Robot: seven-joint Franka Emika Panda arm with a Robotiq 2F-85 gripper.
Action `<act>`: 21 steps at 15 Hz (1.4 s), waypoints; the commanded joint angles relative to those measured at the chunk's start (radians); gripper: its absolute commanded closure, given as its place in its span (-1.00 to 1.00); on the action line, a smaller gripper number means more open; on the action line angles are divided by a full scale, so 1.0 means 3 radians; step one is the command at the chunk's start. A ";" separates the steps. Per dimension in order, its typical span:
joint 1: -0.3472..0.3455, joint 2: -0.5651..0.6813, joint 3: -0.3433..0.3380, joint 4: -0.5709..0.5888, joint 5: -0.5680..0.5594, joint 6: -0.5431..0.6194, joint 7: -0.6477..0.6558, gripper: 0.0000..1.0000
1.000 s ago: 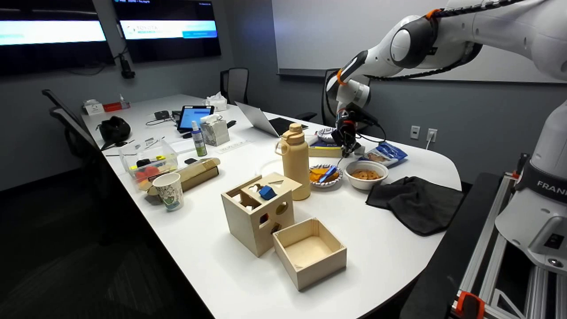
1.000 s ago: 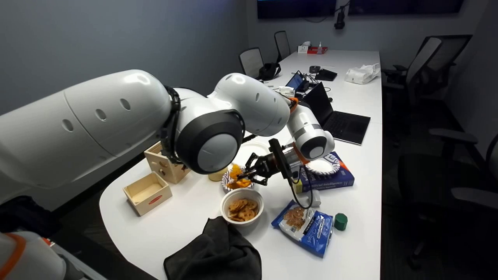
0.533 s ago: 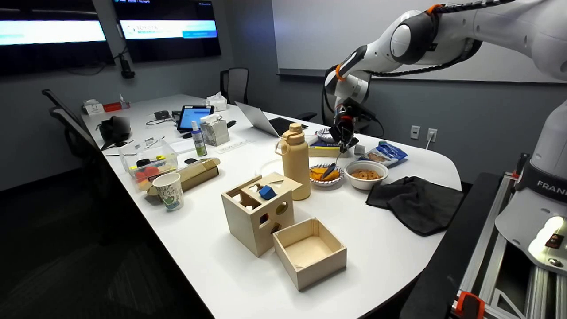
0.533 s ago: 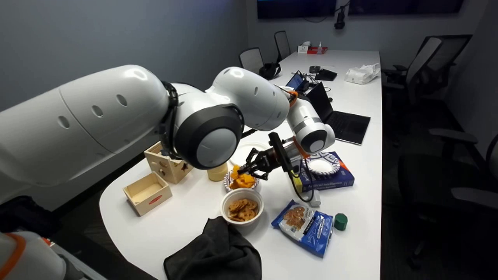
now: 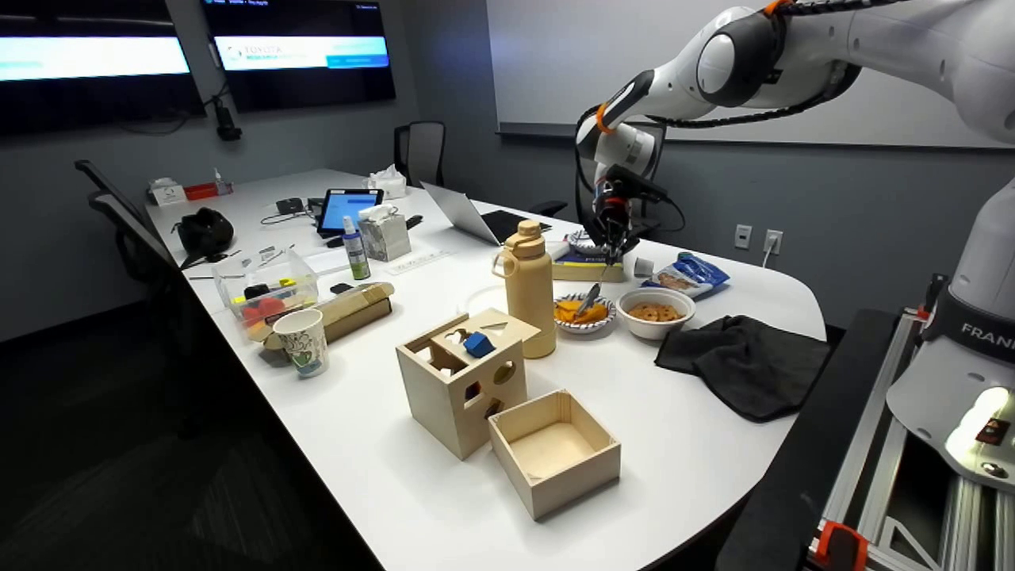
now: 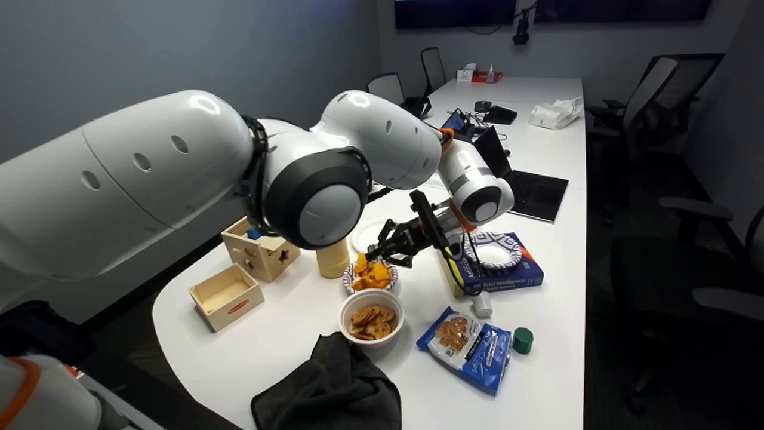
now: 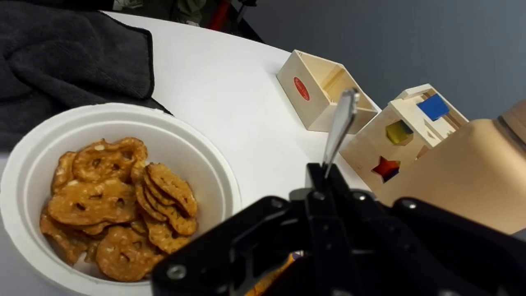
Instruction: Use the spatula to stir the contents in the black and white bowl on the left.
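Observation:
The black and white bowl has a dark zigzag pattern and stands beside the white bowl; it also shows in an exterior view. Its contents are orange-yellow pieces, piled above the rim. My gripper is shut on the thin metal handle of the spatula. In an exterior view my gripper is above and behind the bowl, pointing nearer level than down, and the tilted spatula blade is over the contents. I cannot tell whether the blade touches them. In the wrist view my fingers mostly hide this bowl.
The white bowl of pretzels stands close beside. A tan bottle, a wooden shape box and an open wooden box are near. A dark cloth, a blue bag and a book with a patterned plate lie around.
My gripper has risen with the spatula, and the blade has turned and lifted somewhat. The black and white bowl has shifted slightly, and more of its contents shows.

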 commanded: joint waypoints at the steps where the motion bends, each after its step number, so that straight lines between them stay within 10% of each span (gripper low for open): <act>1: 0.0120 -0.0124 -0.0088 0.0010 -0.0089 0.0039 0.0287 0.98; 21: 0.0499 -0.0331 -0.0127 -0.0118 -0.0497 0.0215 0.0414 0.98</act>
